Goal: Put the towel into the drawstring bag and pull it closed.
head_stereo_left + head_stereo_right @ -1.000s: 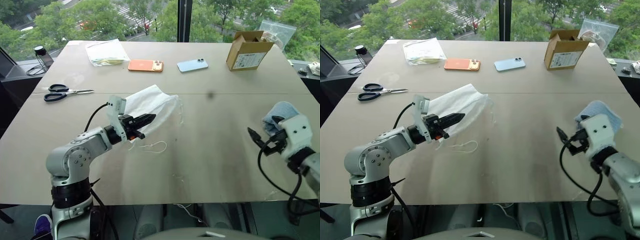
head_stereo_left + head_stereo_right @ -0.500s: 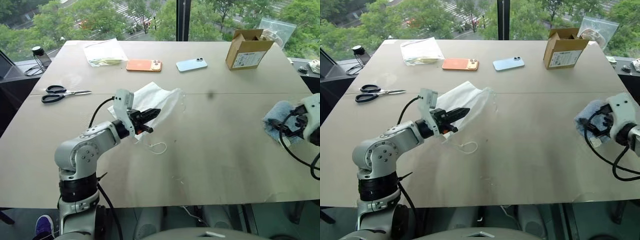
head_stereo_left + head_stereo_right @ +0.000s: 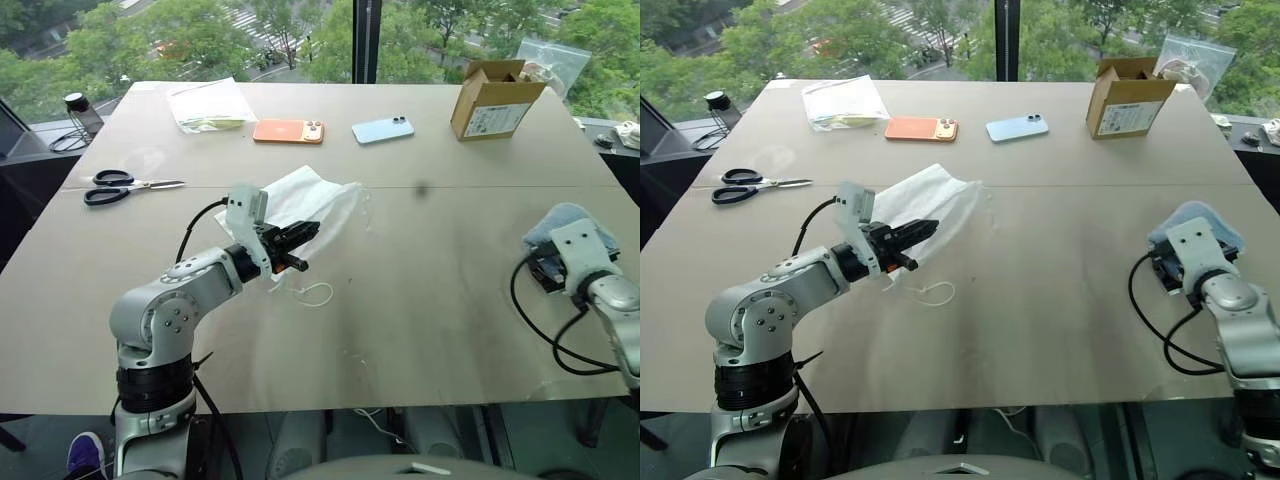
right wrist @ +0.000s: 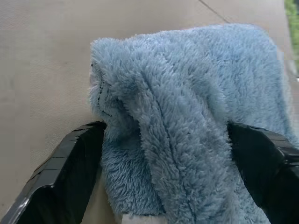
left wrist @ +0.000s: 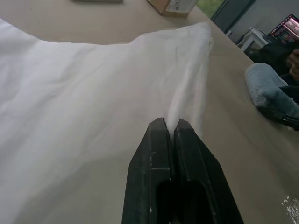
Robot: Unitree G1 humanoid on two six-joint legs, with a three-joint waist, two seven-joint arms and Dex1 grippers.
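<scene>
A: How will the towel (image 4: pixel 187 121) handle?

B: My read: light, soft, fluffy terry, squashes easily and won't slip. It's bunched into a ridge at the right edge of the counter (image 3: pixel 440 290). The right pincer (image 4: pixel 173 163) is spread wide with one finger either side of that ridge, not pinching yet. I'd take the thick middle fold; an edge grab would likely let it unfold and drag.

A: And the drawstring bag (image 3: pixel 310 205)?

B: Thin, floppy, slightly see-through white fabric. It has no stiffness and won't hold its mouth open by itself. It lies mid-counter, left of centre. The left pincer (image 5: pixel 170 128) is pressed together on a fold of the fabric, lifting that part a little. A loose loop of white cord (image 3: pixel 312 293) lies on the counter just below it.

A: Anything in the bag?

B: Looks flat and empty, with no bulge, but I can't see into the mouth.

A: Other containers?

B: The open cardboard box (image 3: pixel 492 98) at the far right has its flaps up; contents can't be made out. A clear plastic bag (image 3: pixel 212 105) at the far left holds something flat and yellowish. Another clear bag (image 3: pixel 552 62) sits behind the box, contents unclear.

A: Risk?

B: Terry may snag on the thin mouth. One pinch point probably leaves a narrow opening.
</scene>
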